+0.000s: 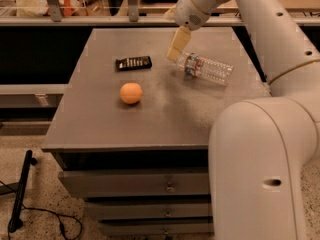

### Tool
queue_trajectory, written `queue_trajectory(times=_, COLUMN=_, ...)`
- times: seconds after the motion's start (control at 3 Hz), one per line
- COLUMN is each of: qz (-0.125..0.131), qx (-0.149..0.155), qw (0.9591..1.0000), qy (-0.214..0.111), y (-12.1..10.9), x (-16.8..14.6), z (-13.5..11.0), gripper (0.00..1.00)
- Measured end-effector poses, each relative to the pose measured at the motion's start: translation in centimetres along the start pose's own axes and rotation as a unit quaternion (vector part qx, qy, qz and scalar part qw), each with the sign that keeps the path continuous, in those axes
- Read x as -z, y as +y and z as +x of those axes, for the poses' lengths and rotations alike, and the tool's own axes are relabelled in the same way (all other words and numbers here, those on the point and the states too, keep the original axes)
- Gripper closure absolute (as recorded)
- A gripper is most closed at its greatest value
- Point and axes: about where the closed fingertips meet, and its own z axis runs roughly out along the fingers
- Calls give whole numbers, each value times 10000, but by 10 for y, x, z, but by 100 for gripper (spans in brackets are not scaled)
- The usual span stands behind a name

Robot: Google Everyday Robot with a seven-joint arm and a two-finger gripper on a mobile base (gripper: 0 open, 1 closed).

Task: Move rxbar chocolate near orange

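The rxbar chocolate [133,63] is a flat black bar with white lettering, lying on the grey table top [165,119] towards the back left. The orange [131,93] sits on the table a short way in front of the bar, apart from it. My gripper [177,47] hangs above the table at the back middle, to the right of the bar and just left of the bottle's cap end. It holds nothing that I can see.
A clear plastic water bottle [206,68] lies on its side to the right of the gripper. My white arm fills the right side of the view. Drawers sit under the table top. A black cable and stand lie on the floor at the lower left.
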Motion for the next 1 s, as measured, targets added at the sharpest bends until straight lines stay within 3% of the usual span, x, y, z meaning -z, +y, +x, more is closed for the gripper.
queue_trajectory(times=0.67, qz=290, qx=531, qw=9982, qy=-12, y=-15, x=-29, z=-14, gripper=0)
queue_trajectory(times=1.0, qz=190, qx=573, qw=9982, qy=-35, y=-12, x=-47, z=-15, gripper=0)
